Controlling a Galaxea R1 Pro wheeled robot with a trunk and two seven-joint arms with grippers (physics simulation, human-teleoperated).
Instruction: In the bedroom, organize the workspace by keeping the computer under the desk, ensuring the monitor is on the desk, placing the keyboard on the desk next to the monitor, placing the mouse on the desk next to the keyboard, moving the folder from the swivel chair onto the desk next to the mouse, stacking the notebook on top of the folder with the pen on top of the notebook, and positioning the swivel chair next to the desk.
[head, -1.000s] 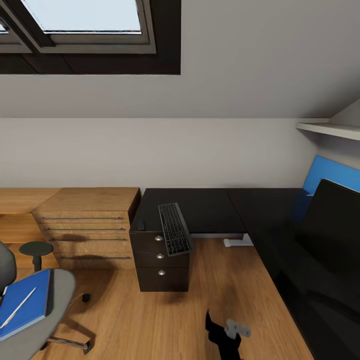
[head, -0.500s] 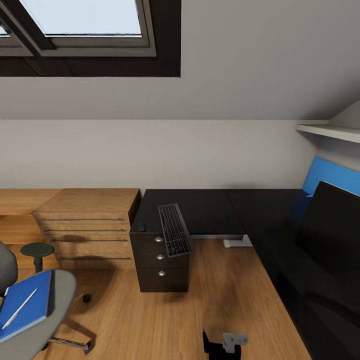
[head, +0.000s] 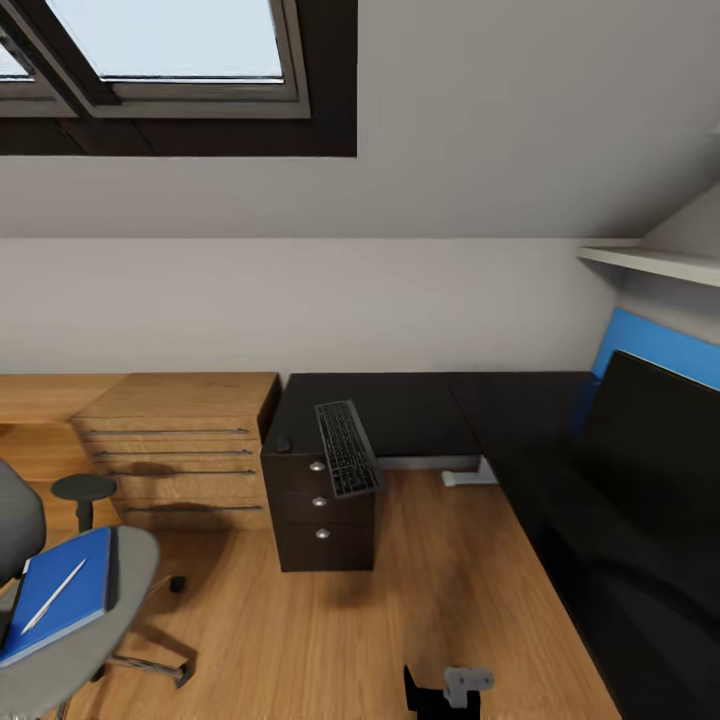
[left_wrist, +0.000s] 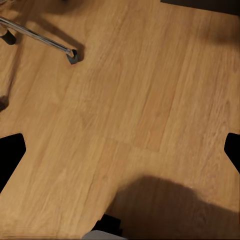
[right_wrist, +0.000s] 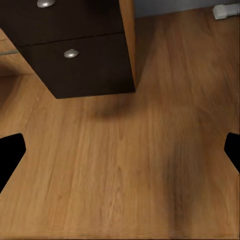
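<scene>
Blue folder (head: 62, 598), pen (head: 55, 594) on top, lies on the swivel chair (head: 90, 640) seat at near left, looks thin, stiff, slick, so pinch an overhanging edge; both grippers, fingers spread wide and empty, point at floor well right of it.

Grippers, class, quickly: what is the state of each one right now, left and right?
Left gripper: open, holding nothing, over bare wooden floor.
Right gripper: open, holding nothing, over the floor near the desk's drawer unit.
</scene>
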